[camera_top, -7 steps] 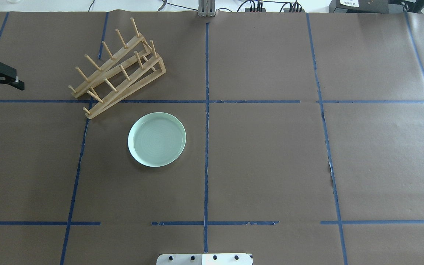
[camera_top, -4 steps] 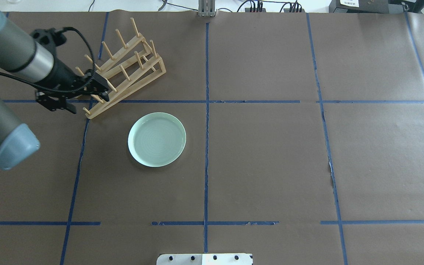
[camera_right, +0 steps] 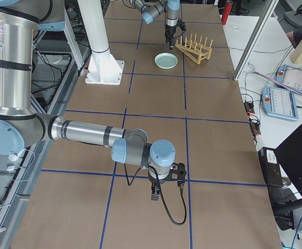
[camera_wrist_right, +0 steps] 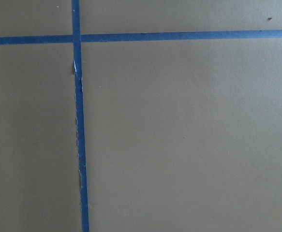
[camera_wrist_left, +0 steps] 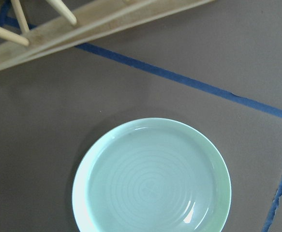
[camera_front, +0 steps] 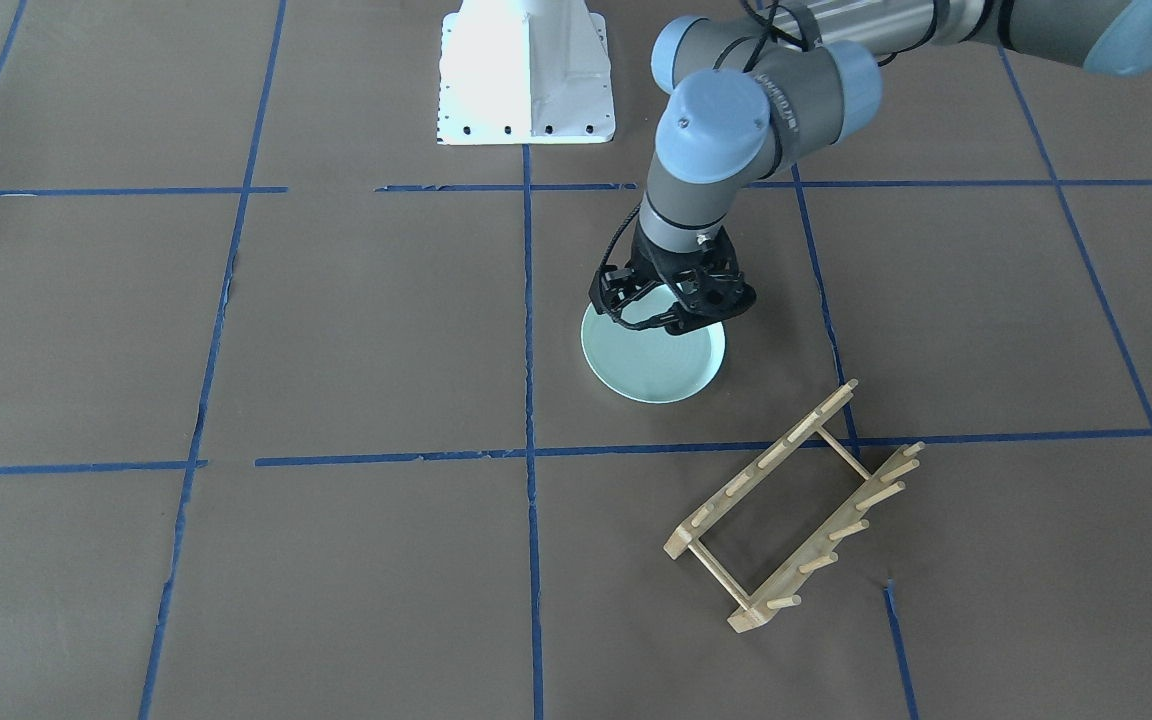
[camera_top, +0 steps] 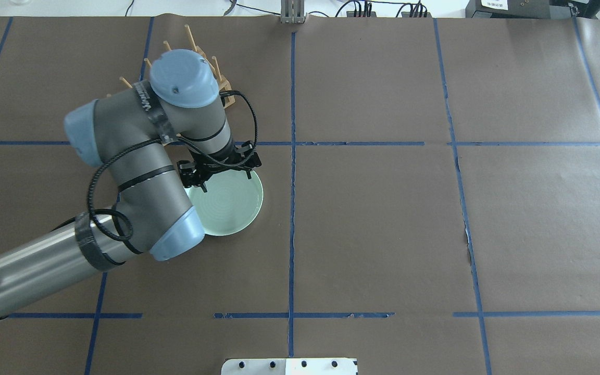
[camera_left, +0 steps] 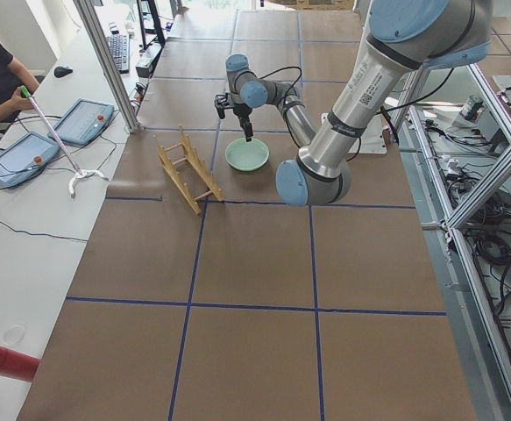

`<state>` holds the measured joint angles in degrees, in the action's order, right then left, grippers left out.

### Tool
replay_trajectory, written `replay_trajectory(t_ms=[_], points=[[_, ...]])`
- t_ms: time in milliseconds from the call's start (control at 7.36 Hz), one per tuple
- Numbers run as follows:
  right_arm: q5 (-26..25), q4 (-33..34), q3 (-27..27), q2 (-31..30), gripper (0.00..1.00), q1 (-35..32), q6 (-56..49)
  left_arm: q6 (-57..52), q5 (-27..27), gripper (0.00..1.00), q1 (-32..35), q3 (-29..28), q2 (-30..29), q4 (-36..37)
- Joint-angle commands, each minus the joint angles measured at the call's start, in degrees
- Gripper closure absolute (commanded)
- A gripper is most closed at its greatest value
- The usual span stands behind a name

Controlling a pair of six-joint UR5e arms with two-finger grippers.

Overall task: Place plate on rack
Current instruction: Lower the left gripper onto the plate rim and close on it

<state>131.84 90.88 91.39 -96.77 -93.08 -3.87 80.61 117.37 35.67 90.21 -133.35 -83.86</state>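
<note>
The pale mint-green plate lies flat on the brown table; it also shows in the front view and the left wrist view. The light-wood rack stands just beyond it, mostly hidden by my left arm in the overhead view. My left gripper hangs open above the plate, pointing down and not touching it. My right gripper shows only in the exterior right view, far from the plate, and it is open.
The white robot base stands at the table's near edge. Blue tape lines cross the brown paper. In the exterior left view an operators' bench with tablets runs beside the table behind the rack.
My left arm has swept in from the table's left edge, past the rack, to above the plate. Plate and rack have not moved.
</note>
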Motion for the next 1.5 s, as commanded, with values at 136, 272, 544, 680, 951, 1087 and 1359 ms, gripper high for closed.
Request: replay_trajectory(t_ms=[136, 272, 544, 680, 951, 1087, 1359], points=[[0.0, 0.0, -0.1, 0.0, 0.00, 0.0, 0.0, -0.5, -5.7, 0.10, -3.1, -12.0, -6.8, -3.0], [0.0, 0.0, 0.0, 0.0, 0.00, 0.0, 0.0, -1.8, -7.1, 0.14, -3.4, -12.8, -6.8, -3.2], [0.0, 0.0, 0.0, 0.0, 0.00, 0.0, 0.0, -2.3, -7.4, 0.28, -3.6, -13.0, -6.8, -4.0], [0.0, 0.0, 0.0, 0.0, 0.00, 0.0, 0.0, -3.0, -7.4, 0.29, -3.6, -14.0, -6.8, -5.1], [0.0, 0.0, 0.0, 0.0, 0.00, 0.0, 0.0, -3.5, -7.4, 0.32, -3.6, -14.9, -6.8, -6.5], [0.0, 0.0, -0.1, 0.0, 0.00, 0.0, 0.0, -3.6, -7.4, 0.37, -3.6, -15.2, -6.8, -6.8], [0.0, 0.0, 0.0, 0.0, 0.00, 0.0, 0.0, -3.5, -7.4, 0.83, -3.6, -15.4, -6.8, -6.8]])
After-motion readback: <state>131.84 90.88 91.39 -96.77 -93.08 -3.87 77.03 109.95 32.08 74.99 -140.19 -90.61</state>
